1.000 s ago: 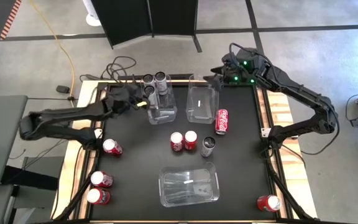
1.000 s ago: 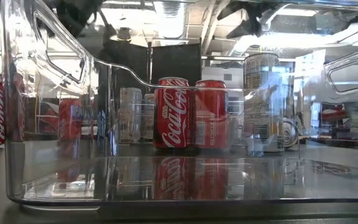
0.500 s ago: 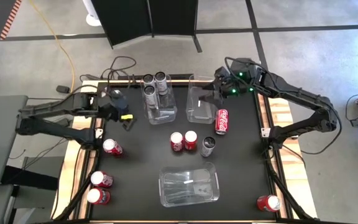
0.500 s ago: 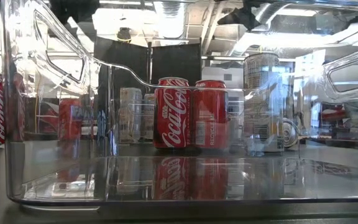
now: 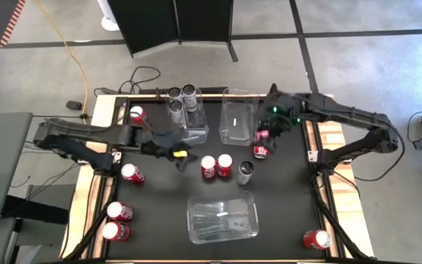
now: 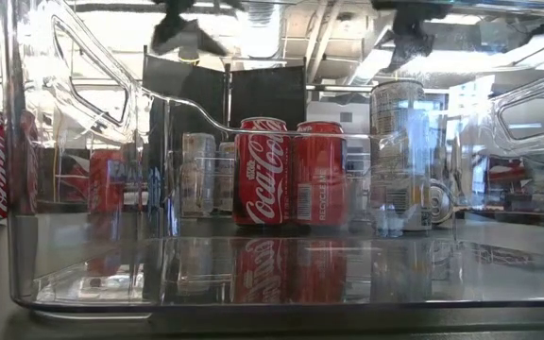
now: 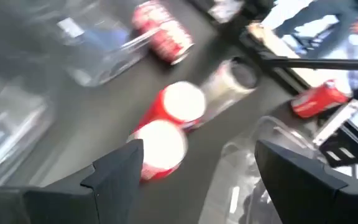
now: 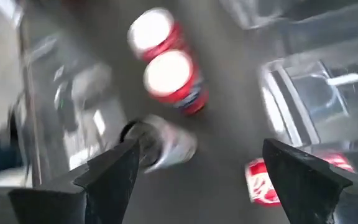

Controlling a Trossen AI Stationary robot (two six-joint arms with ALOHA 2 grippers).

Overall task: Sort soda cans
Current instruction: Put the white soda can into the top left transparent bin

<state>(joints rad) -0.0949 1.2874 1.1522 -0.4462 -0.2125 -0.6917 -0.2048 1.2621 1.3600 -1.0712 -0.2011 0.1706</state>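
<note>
- The left gripper [image 5: 184, 155] hangs over the dark table [image 5: 284, 213], its jaws standing wide with nothing between them (its wrist view shows both fingers [image 7: 114, 171] spread far apart).
- Just ahead of those jaws stands a pair of upright red cans [image 5: 216, 166], touching each other, and beyond them an upright silver can [image 5: 245, 173].
- The right gripper [image 5: 263, 132] hovers directly over a red can lying on its side [image 5: 261, 147]; its jaws are wide too, empty, with the can below them and not between them.
- Beside the right jaws sits an empty clear bin [image 5: 238, 119]; a second clear bin [image 5: 190, 130] holds three upright silver cans [image 5: 181, 100] at its far end, behind the left gripper.
- A third clear bin [image 5: 223, 218], empty, lies on the near side of the table, past the standing pair from both sets of jaws.
- Other red cans lie well apart from either gripper: one [image 5: 137, 114] near the far left edge, one [image 5: 132, 174] by the left arm, two [image 5: 116, 221] at the near left corner, one [image 5: 316, 239] at the near right corner.
</note>
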